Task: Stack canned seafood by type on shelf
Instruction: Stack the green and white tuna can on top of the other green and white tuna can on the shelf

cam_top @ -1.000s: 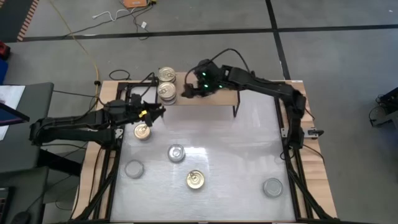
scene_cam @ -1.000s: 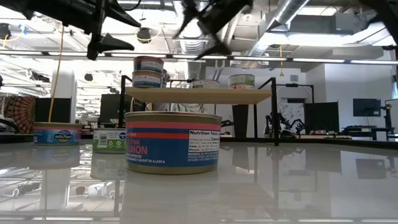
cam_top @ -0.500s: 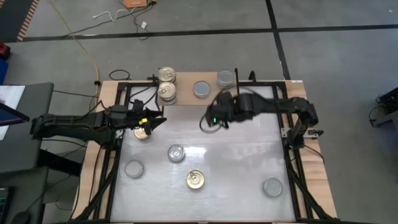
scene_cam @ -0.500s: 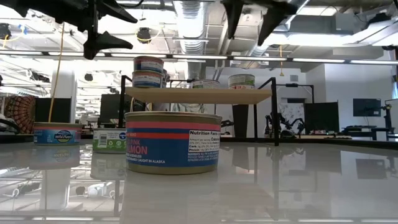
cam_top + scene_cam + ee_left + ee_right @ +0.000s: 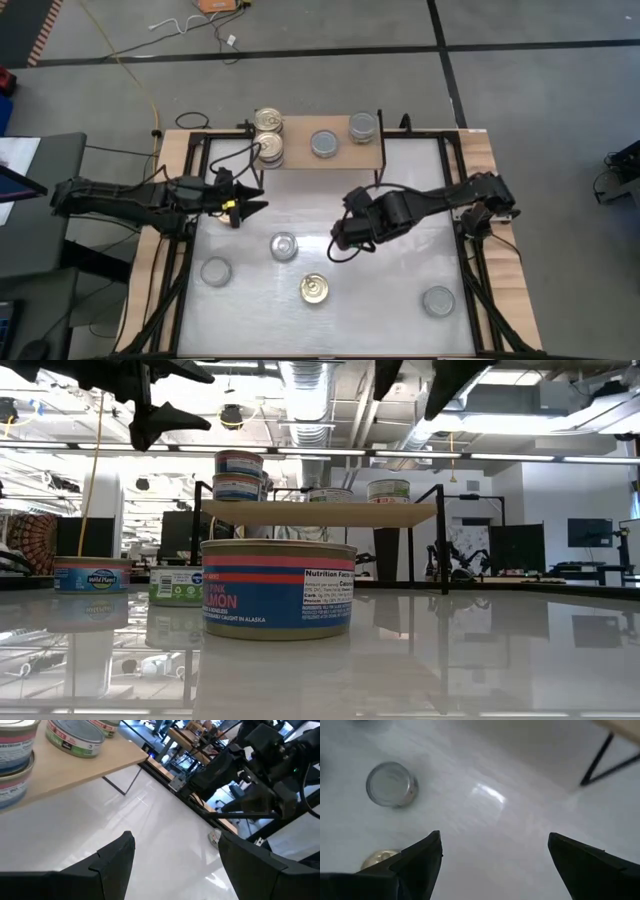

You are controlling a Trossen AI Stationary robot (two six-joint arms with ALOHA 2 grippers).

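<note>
Robot arms moving above loose tins with the shelf (image 5: 345, 156) only partly stocked

The right hand (image 5: 343, 243) hung over the table (image 5: 400, 270), fingers spread wide and empty, near a silver-lidded tin (image 5: 284, 246) and a gold-lidded tin (image 5: 315, 289). The left hand (image 5: 243, 203) hovered near the shelf's 2 gold-lidded stacks (image 5: 268, 135), fingers parted and holding nothing. 2 silver-lidded tins (image 5: 343, 136) sat on the shelf. A clean pick probably meant centring on 1 tin, dropping straight down, then matching lids.
</note>
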